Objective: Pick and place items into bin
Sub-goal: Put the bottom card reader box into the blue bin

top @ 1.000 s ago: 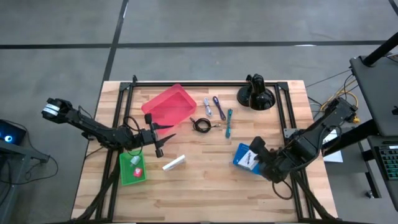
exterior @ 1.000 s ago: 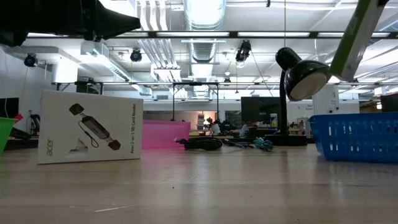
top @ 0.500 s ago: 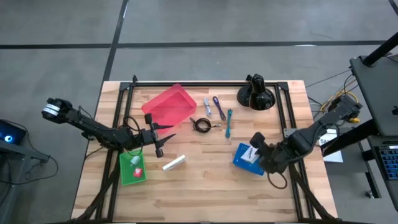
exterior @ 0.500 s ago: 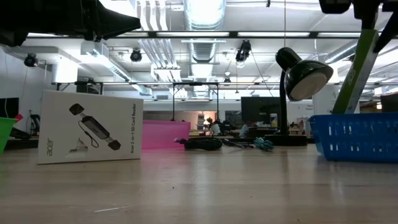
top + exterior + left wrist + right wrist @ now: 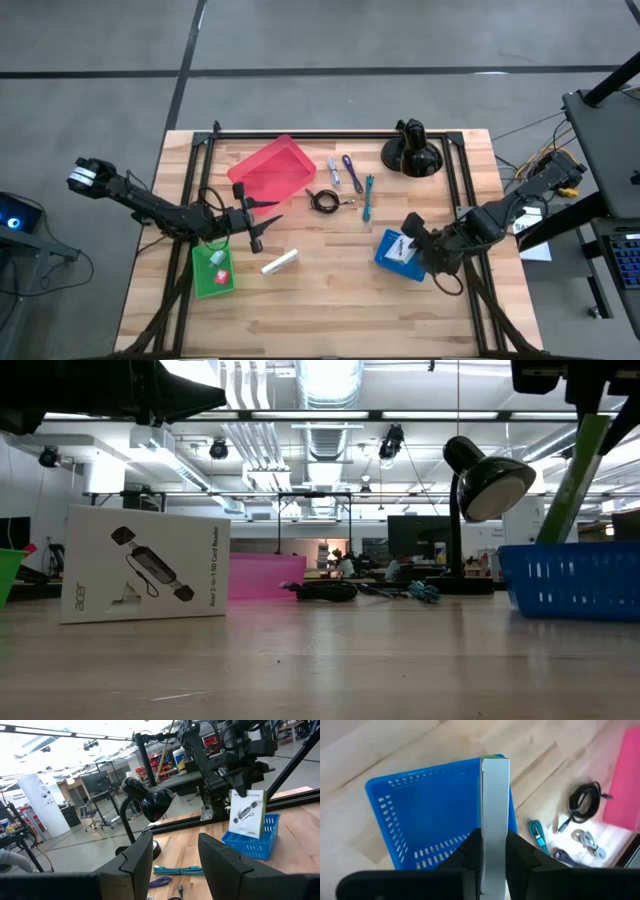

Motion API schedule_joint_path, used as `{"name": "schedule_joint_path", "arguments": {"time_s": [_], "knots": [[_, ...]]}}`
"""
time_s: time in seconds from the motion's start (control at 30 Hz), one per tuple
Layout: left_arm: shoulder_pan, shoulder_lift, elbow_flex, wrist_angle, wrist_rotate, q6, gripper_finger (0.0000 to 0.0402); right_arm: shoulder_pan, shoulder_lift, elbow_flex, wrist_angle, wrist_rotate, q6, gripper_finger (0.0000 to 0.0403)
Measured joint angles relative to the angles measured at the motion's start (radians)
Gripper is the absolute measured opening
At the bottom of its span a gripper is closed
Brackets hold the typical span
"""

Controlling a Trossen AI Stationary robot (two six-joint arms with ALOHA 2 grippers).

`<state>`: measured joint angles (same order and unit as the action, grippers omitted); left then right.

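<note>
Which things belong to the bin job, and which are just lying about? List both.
Job: right gripper shut on white box, blue basket, card-reader carton.
Lying about: black domed desk lamp, black coiled cable, teal cable; left gripper, open, waiting near the green bin.

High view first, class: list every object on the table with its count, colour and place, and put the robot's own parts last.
Blue basket: one, blue, right of centre, under the right claw.
White box: one, white with a green edge, held over the blue basket.
Red bin: one, red, far left-centre.
Green bin: one, green, near left, holding a small red item.
White carton: one, white, beside the green bin.
Black coiled cable: one, black, centre.
Bundled cables: three, grey-white, purple and teal, right of the red bin.
Desk lamp: one, black, far side.
Left claw: open, near the green bin.
Right claw: shut on the white box.
</note>
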<state>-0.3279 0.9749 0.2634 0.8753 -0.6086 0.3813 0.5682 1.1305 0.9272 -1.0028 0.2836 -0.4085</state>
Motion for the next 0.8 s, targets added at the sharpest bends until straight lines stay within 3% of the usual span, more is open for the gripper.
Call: {"name": "schedule_joint_path", "arguments": {"time_s": [0.43,0.8], "knots": [[0.0,0.0,0.0,-0.001,0.0,0.0,0.0141,-0.085,0.002,-0.005,0.039,-0.06,-0.165,0.0038],[0.001,0.0,0.0,-0.001,0.0,0.0,0.0141,-0.145,0.005,-0.005,0.041,-0.128,-0.194,0.004]]}}
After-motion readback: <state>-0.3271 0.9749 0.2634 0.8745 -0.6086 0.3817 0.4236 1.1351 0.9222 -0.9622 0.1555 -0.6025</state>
